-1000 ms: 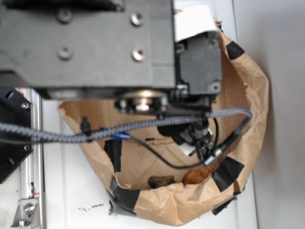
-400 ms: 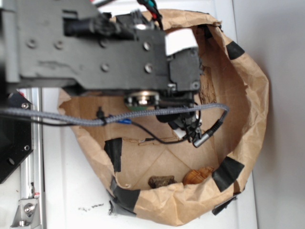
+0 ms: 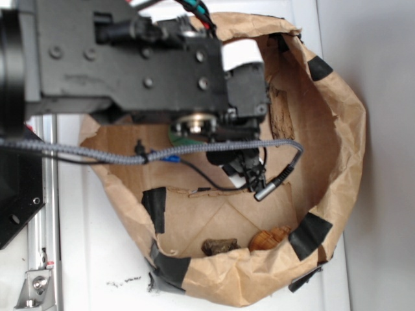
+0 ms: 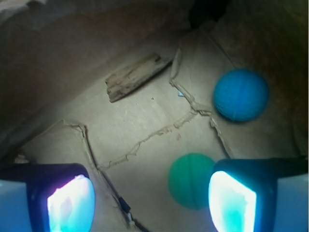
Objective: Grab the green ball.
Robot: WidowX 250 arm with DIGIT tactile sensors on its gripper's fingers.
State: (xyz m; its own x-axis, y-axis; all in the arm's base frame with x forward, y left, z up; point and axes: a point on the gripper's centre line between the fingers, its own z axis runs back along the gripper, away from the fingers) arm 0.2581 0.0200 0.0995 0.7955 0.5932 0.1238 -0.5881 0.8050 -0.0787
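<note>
In the wrist view the green ball (image 4: 192, 181) lies on the brown paper floor, just inside my right finger (image 4: 232, 205), which covers its right edge. My gripper (image 4: 152, 203) is open, with the left finger (image 4: 67, 202) far from the ball and nothing held between the two. The blue ball (image 4: 241, 94) rests farther ahead to the right. In the exterior view the arm hangs over the paper bag and the gripper (image 3: 238, 167) reaches down inside it. The arm hides the blue ball and most of the green one there.
A flat scrap of wood (image 4: 136, 76) lies ahead on the left. The crumpled paper bag wall (image 3: 340, 136), patched with black tape (image 3: 310, 234), rings the space. Two brown lumps (image 3: 219, 246) (image 3: 269, 238) sit at its near rim. A braided cable (image 3: 214, 149) crosses the bag.
The arm has shifted toward the top of the exterior view, and the gripper has moved with it, away from the brown lumps at the bag's near rim.
</note>
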